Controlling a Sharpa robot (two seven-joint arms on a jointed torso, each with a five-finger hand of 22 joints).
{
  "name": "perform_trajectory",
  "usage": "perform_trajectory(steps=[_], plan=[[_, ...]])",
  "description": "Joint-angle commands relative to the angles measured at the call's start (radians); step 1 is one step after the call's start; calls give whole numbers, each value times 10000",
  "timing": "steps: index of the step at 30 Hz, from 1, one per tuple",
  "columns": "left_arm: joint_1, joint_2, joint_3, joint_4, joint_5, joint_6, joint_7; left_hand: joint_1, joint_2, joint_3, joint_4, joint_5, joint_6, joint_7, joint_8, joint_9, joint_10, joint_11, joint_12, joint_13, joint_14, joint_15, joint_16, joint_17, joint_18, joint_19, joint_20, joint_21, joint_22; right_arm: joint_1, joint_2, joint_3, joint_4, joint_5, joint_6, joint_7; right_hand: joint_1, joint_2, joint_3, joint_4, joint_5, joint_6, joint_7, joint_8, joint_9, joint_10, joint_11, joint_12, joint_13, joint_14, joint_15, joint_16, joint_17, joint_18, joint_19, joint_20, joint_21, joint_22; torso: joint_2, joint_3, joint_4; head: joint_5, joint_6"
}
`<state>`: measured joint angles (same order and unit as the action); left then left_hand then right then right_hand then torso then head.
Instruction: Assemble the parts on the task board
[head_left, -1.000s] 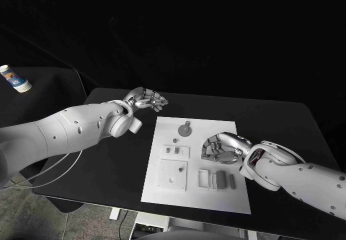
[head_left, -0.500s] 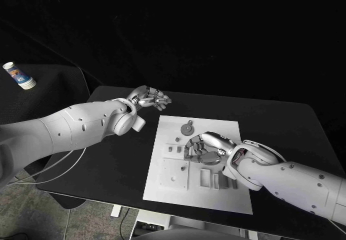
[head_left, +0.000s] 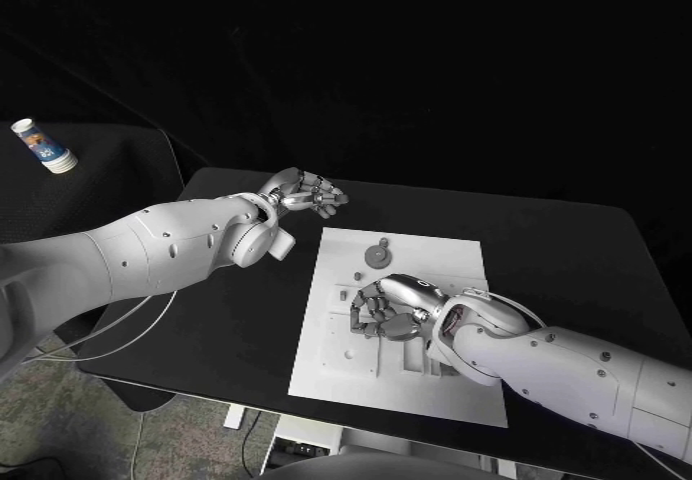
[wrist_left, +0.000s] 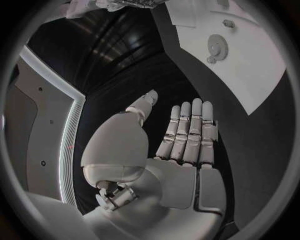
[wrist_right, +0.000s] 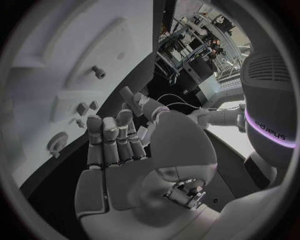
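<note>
The left hand (head_left: 303, 192) hovers over the black table (head_left: 562, 250) beyond the board's far-left corner, fingers straight, grasping nothing; the white task board (head_left: 440, 258) lies mid-table with small grey parts (head_left: 376, 257); the right hand (head_left: 387, 305) hangs over its middle, fingers curled, most likely holding a part.

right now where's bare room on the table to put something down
Bare black table lies beyond the task board toward the robot's right, and between the board and the left arm. The board's middle is crowded: the right hand hangs over the parts there. The left hand hovers off the far left corner.
</note>
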<state>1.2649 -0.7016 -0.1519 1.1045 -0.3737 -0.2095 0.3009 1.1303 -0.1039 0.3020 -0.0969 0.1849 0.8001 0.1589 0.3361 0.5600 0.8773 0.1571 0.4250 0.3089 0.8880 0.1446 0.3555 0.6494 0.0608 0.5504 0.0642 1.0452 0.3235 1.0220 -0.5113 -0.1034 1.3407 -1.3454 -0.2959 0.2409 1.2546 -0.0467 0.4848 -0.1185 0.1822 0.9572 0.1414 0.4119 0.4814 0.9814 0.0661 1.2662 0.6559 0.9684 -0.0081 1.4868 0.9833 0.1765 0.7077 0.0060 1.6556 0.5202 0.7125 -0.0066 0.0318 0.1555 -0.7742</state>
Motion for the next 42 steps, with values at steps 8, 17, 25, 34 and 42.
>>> perform_trajectory(steps=[8, 17, 25, 34, 42], plan=[[15, 62, 10, 30, -11, 81, 75, -1, 125, -21, 11, 0, 101, 4, 42, 17, -10, 8, -35, 17, 50, 4, -37, -18, -170, -65, -12, -64, 10, -146, 274, -345, -207, -777, 117, -97, 37, -4, 72, -11, 61, 186, 66, 52, 42, 50, -15, -66, -16, 53, -23, -26, -18, 173, 68, 22, 1265, 17, 7, 29, -9, 83, -83], [15, 48, 10, 23, -11, 87, 70, -1, 122, -23, 11, 0, 102, 4, 42, 17, -9, 8, -37, 17, 51, 4, -40, -19, -171, -69, -11, -66, 10, -275, 320, -395, -297, -1107, -152, -198, 33, -8, 82, -6, 60, 184, 67, 47, 40, 50, -14, -70, -19, 54, -23, -28, -20, 173, 71, 23, 1267, 18, 6, 30, -17, 138, -132], [15, 47, 10, 33, -11, 91, 71, -1, 121, -24, 10, 0, 102, 4, 42, 17, -8, 8, -40, 18, 52, 4, -44, -21, -172, -72, -11, -68, 10, -296, 362, -433, -311, -1270, -133, -257, 29, -19, 88, -5, 59, 183, 68, 44, 39, 50, -13, -73, -22, 56, -23, -29, -21, 173, 73, 23, 1268, 20, 5, 28, -17, 149, -136], [15, 47, 10, 32, -11, 92, 70, 0, 119, -25, 11, 0, 103, 5, 41, 17, -7, 8, -43, 18, 53, 4, -48, -22, -173, -75, -10, -70, 10, -328, 427, -450, -355, -1318, -230, -313, 25, -33, 97, -4, 58, 182, 69, 40, 38, 52, -13, -76, -25, 59, -23, -30, -22, 173, 77, 23, 1271, 22, 5, 24, -13, 168, -157], [15, 59, 10, 25, -11, 93, 67, 0, 118, -26, 11, -1, 104, 5, 41, 17, -6, 9, -45, 19, 54, 4, -51, -23, -174, -78, -9, -72, 11, -362, 500, -453, -359, -1321, -223, -297, 22, -40, 104, -2, 57, 183, 69, 38, 38, 55, -13, -78, -27, 61, -24, -31, -23, 173, 79, 24, 1273, 24, 4, 24, -16, 190, -179]])
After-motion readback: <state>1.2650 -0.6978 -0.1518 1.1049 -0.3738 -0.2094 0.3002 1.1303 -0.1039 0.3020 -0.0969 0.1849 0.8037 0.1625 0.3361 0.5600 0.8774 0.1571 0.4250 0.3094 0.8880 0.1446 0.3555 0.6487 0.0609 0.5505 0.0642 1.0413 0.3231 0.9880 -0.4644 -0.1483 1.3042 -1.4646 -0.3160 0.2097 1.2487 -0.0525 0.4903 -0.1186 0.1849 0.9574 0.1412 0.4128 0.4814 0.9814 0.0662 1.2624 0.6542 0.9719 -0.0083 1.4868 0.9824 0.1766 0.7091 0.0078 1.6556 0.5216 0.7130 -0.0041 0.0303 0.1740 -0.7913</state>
